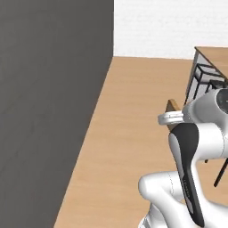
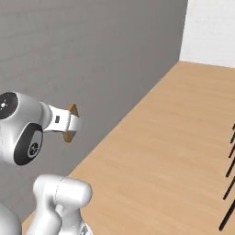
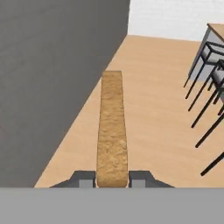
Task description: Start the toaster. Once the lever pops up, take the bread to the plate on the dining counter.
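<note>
Tan bread (image 3: pixel 112 127) sits clamped between our pincer (image 3: pixel 112 178) tips, slice edge-on in hand view, running straight out ahead of jaws. We see pincer closed on it, dark finger tips (image 3: pixel 84 178) pressing both faces. Grey wall (image 3: pixel 52 78) lies to pincer's left, light wood floor (image 3: pixel 148 105) beneath and ahead. Black stool legs (image 3: pixel 205 109) stand well off to pincer's right. Right base view shows brown slice corner poking past white hand (image 2: pixel 64 121).
</note>
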You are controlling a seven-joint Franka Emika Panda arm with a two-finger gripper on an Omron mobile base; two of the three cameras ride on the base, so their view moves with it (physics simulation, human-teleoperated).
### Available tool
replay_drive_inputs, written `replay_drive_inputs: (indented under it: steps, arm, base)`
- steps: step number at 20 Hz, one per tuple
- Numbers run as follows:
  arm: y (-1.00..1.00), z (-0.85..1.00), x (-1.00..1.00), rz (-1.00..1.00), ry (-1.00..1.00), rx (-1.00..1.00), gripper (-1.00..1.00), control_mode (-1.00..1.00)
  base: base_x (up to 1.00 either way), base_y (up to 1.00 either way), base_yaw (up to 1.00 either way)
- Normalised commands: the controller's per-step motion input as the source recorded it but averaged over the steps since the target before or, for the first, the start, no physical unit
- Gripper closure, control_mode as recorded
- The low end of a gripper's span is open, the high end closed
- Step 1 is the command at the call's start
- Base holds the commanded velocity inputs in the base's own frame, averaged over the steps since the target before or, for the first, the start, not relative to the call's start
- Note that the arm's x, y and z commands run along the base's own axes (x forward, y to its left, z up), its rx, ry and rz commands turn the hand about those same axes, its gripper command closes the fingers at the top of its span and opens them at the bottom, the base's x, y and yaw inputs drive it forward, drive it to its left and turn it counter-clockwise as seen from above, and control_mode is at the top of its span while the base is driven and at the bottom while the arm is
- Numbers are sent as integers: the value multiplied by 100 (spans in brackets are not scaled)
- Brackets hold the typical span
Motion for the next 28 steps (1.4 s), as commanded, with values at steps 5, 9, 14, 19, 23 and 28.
replay_drive_inputs:
  steps: [5, 9, 14, 19, 23, 28]
  arm:
    - [0, 0, 0, 0, 0, 0, 100, 100]
    - [0, 0, 0, 0, 0, 0, 100, 100]
    - [0, 0, 0, 0, 0, 0, 100, 100]
    - [0, 0, 0, 0, 0, 0, 100, 100]
    - [0, 0, 0, 0, 0, 0, 100, 100]
    - [0, 0, 0, 0, 0, 0, 100, 100]
  base:
    - [84, 44, -64]
    - [95, 43, -59]
    - [95, 42, -59]
    - [98, 44, -56]
    - [100, 51, -54]
    - [96, 49, -59]
